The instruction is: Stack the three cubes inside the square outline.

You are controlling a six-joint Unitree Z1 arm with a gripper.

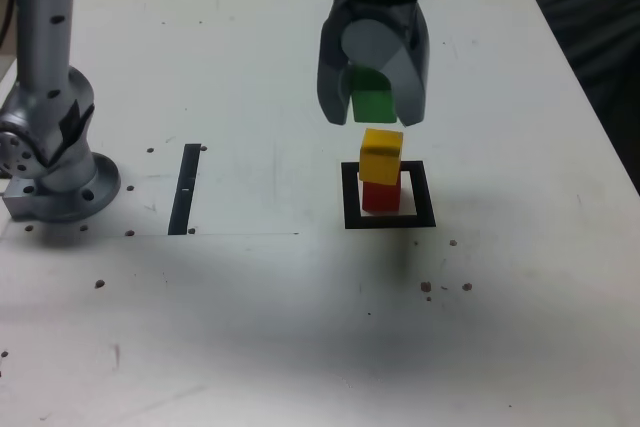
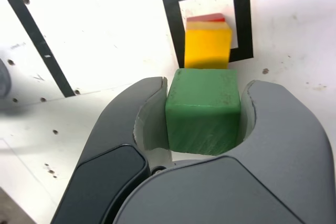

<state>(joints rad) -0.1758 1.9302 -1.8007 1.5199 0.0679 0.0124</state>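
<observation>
Grey curved jaws fill the wrist view, and the gripper (image 2: 203, 116) is clamped on the green cube (image 2: 203, 109), squeezing its two opposite flat sides so its underside stays free to land on something. That cube looks matte and slightly scuffed, with softly rounded edges; the jaw shells are smooth moulded plastic.

In the exterior view the gripper (image 1: 374, 107) hangs with the green cube (image 1: 375, 104) just above the yellow cube (image 1: 381, 155), apart from it. The yellow cube sits on the red cube (image 1: 379, 196), turned a little askew on it. Both stand inside the square outline (image 1: 350, 197), a thick black frame on the scuffed white table (image 1: 250, 327).

I judge two cubes stacked and the last poised for lowering; the askew yellow top calls for careful centring.
</observation>
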